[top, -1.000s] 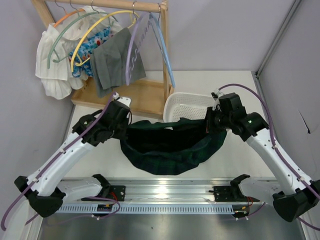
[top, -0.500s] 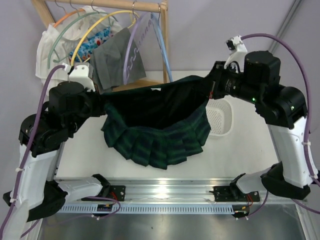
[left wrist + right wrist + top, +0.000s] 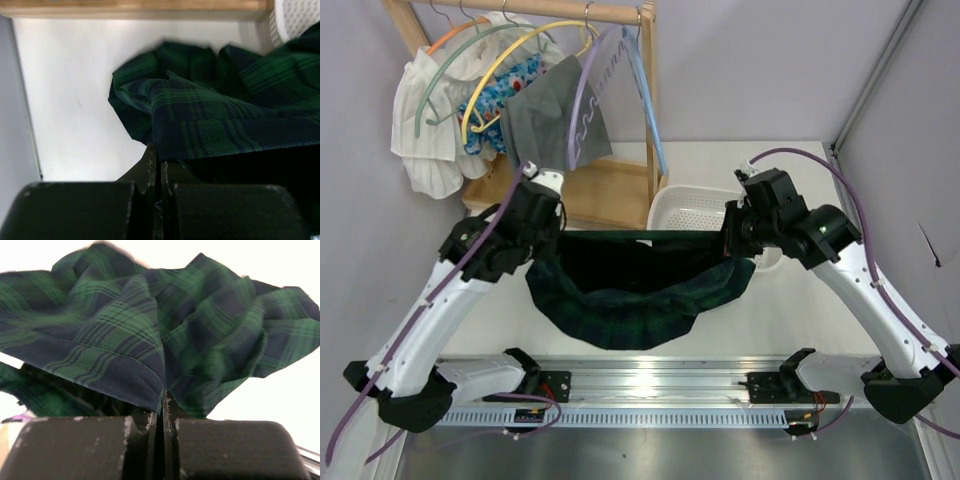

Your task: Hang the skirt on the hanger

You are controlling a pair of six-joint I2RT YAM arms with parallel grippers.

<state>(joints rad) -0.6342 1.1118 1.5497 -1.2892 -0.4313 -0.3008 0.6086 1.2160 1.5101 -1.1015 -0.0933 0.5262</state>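
Between the two arms, over the near part of the tabletop (image 3: 800, 310), the skirt (image 3: 630, 285) is held stretched by its waistband, with the pleated body sagging below in a deep sling; whether the hem is touching the surface cannot be told. The left gripper (image 3: 544, 222) is closed tight on the left end of the waistband and the right gripper (image 3: 736, 240) on the right end. In both wrist views the fingers are pressed almost together, with only a thin fold of plaid cloth pinched between them. The cloth is judged to be soft, limp and bulky rather than heavy, so no shape will be kept unless tension is held across the band, and so thin a pinch could be lost under a hard pull. The waistband is judged the best place to be gripped, being the firmest edge. The hanger (image 3: 582, 100) is hung on the wooden rack (image 3: 610, 195) at the far left, well apart from the skirt and crowded between a grey garment (image 3: 545, 115) and a blue hanger (image 3: 655, 120). A yellow hanger (image 3: 510, 55) and a white garment (image 3: 420, 140) are hung further left. A white basket (image 3: 685, 210) is set just behind the skirt, and the hanging hem could be snagged on it or on the rack's base.
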